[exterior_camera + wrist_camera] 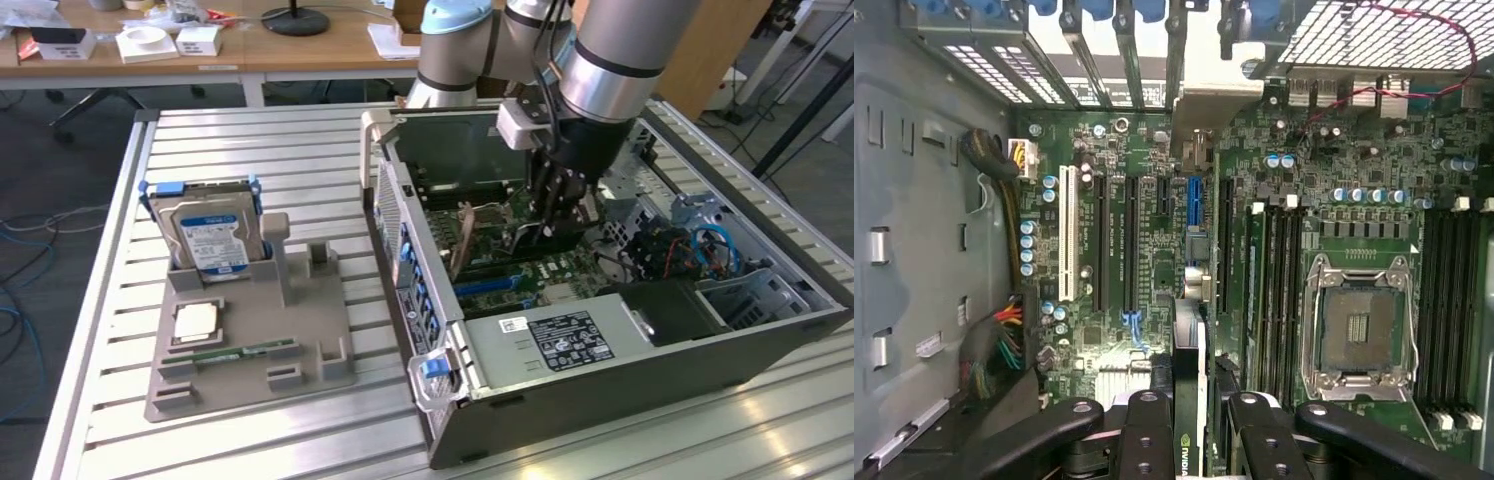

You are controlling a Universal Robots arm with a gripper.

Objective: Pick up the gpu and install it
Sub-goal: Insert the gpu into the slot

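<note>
In the wrist view the gpu (1188, 440) is a thin dark card seen edge-on, with a green logo near my wrist. My gripper (1194, 405) is shut on it, one black finger (1149, 420) on each side. The card runs over the motherboard (1114, 180) in line with a short blue slot (1194, 200), and its metal end bracket (1204, 105) is at the case's rear wall. I cannot tell whether it sits fully in the slot. In the exterior view my gripper (554, 235) reaches down into the open computer case (747, 330), low over the board.
Left of the case in the exterior view, a grey holder (300, 330) carries a silver hard drive (207, 235), a processor (198, 320) and a green memory stick (234, 353). Inside the case are the power supply (561, 340), cables (681, 250) and an empty processor socket (1359, 325).
</note>
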